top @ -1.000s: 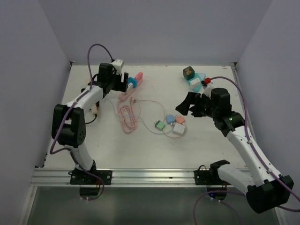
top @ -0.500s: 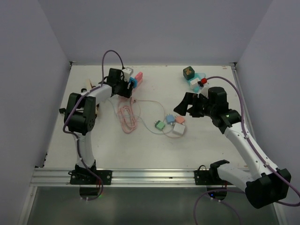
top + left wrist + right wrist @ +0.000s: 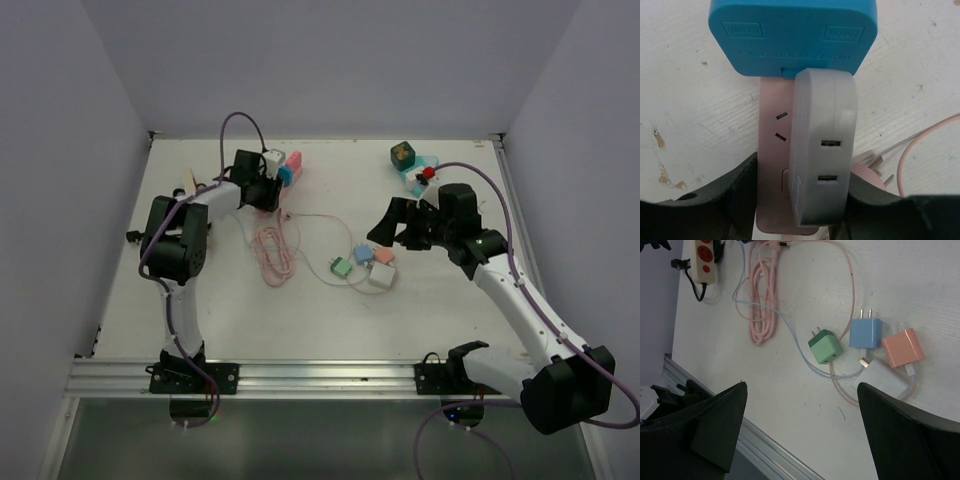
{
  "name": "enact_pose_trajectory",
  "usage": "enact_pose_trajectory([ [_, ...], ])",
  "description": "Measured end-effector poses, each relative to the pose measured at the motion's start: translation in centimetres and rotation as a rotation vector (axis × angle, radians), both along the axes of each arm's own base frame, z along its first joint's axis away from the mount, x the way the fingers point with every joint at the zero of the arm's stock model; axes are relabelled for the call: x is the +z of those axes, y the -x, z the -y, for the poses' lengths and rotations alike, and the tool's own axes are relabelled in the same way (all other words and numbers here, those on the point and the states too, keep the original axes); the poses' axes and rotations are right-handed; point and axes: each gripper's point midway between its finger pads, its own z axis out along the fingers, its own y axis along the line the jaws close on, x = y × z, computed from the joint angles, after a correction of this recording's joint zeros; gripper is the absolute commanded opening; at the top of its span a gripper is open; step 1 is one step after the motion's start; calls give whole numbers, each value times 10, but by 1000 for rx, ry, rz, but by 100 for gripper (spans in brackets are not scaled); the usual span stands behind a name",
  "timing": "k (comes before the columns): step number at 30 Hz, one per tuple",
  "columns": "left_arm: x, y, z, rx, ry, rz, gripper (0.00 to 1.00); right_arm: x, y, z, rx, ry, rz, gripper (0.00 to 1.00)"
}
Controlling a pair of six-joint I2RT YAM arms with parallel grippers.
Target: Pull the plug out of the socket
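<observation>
The grey plug (image 3: 824, 150) and pink socket (image 3: 771, 130) are pinched by the half-closed left pincer (image 3: 800, 192). With the grasp seemingly made, a straight pull is needed.

Running upside down across the blue plug (image 3: 791, 35) in the left wrist view: raised lettering, blurring too faintly for reading.

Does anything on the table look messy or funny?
Yes. In the middle, the green charger, blue charger and orange charger lie scattered and unplugged, not in any socket. Next to them the pink cable sits in a loose, untidy bundle. Nothing looks broken.
</observation>
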Motion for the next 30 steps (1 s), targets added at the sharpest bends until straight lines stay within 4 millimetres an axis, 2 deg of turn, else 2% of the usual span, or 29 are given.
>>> enact_pose_trajectory([
  [5,23,17,0,44,49,-5,0,-2,-2,-5,15,-18,-14,93],
  [13,86,68,6,106,184,35,0,7,-14,-23,5,-109,-13,91],
  [16,96,92,14,115,230,31,0,5,-14,-41,17,-142,-44,89],
  [24,107,167,35,125,352,-12,0,-12,-5,-114,57,-220,-132,85],
  [30,132,199,49,114,469,38,0,-25,-10,-149,41,-285,-181,83],
])
